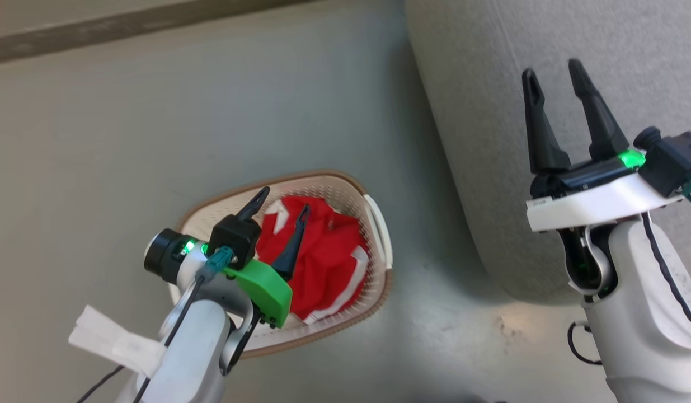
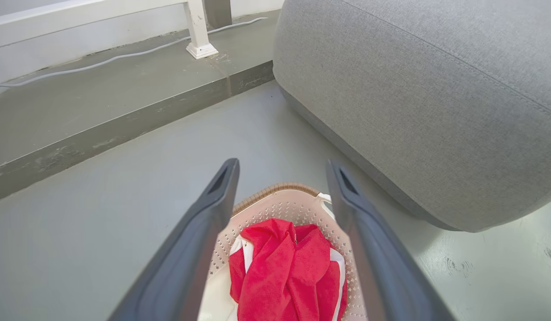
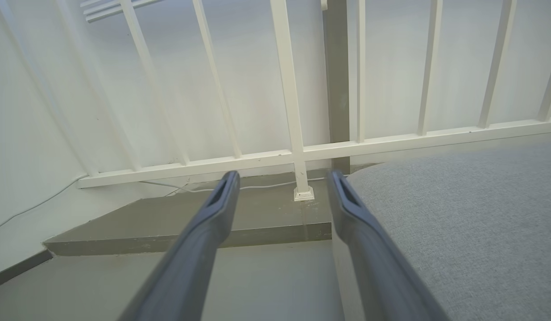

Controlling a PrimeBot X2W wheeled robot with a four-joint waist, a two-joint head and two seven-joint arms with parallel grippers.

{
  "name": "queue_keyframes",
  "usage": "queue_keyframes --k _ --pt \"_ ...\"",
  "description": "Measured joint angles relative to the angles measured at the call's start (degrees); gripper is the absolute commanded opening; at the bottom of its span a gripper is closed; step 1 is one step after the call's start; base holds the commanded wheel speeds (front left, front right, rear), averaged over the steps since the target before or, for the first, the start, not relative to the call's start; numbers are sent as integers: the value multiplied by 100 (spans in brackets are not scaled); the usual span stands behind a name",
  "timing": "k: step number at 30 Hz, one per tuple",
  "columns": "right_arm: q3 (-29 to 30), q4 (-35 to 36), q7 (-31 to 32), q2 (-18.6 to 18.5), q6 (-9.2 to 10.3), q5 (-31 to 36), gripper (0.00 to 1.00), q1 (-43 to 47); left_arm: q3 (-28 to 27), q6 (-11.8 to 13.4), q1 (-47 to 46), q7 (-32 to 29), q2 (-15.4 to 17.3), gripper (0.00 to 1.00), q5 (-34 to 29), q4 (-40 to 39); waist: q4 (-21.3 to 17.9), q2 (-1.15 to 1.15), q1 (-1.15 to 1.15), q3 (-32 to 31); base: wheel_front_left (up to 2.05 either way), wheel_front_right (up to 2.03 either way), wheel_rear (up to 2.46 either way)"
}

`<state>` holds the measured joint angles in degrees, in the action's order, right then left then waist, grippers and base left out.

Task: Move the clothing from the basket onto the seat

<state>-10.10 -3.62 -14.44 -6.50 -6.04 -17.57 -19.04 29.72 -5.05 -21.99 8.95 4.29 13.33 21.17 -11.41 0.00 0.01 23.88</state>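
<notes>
Grey floor (image 1: 155, 140) held the basket (image 1: 345, 184), red clothing (image 1: 328, 252) heaped inside it, the seat (image 1: 479, 84) to its right; the left hand (image 1: 285, 199) hung above the pile, spread and empty, the right hand (image 1: 551, 67) spread too, near the seat. A snagged grab might drag the light basket along
</notes>
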Motion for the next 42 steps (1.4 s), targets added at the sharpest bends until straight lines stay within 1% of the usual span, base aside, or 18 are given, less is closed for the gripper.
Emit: queue_keyframes --k 4,7,20,27,36,42 --pt "-19 96 -3 94 -2 -8 100 -112 26 -5 -165 -123 -1 100 -5 214 -202 0 0 239 0 0 0" --pt "-30 159 -15 121 -48 -13 100 -195 46 -25 -287 -202 0 100 -48 385 -352 0 0 418 0 0 0" --pt "19 339 -16 265 -51 -66 100 -407 71 -83 -780 -445 63 100 -93 1266 -937 0 0 1146 0 0 0" --pt "8 392 -16 294 -53 -66 100 -457 29 -98 -983 -560 70 100 -91 1738 -1085 0 0 1427 0 0 0" --pt "-38 526 -16 321 -101 -68 100 -567 -58 -86 -1321 -748 71 100 -75 2310 -1231 0 0 1786 0 0 0" --pt "-86 653 -16 334 -102 -81 100 -653 -200 76 -1486 -892 162 100 -71 2671 -1321 0 0 2016 0 0 0"
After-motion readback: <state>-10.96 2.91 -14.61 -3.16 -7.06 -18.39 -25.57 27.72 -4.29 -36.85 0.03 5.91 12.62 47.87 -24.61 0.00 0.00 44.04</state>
